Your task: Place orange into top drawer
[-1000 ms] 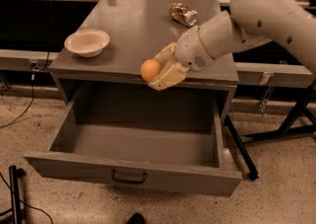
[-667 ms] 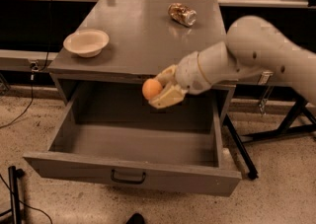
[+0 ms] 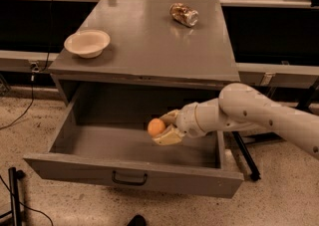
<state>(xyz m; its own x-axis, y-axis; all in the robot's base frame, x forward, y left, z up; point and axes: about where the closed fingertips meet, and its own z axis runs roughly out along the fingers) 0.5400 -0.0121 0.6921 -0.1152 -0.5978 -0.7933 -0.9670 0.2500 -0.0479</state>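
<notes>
The top drawer (image 3: 129,177) is pulled wide open below the grey cabinet top; its front panel has a small dark handle. The orange (image 3: 156,127) is small, round and smooth, and hangs inside the drawer's space, above its floor, a little right of the middle. My gripper (image 3: 164,129) reaches in from the right on a white arm and is shut on the orange, with cream fingers (image 3: 169,137) under and behind it.
A cream bowl (image 3: 87,42) sits at the left on the cabinet top (image 3: 149,46). A shiny brownish can (image 3: 183,14) lies at the back right. Dark shelving and cables stand on both sides, and a black stand is at the lower left.
My arm has come down and moved forward with the orange, from level with the cabinet top's front edge into the open drawer's space.
</notes>
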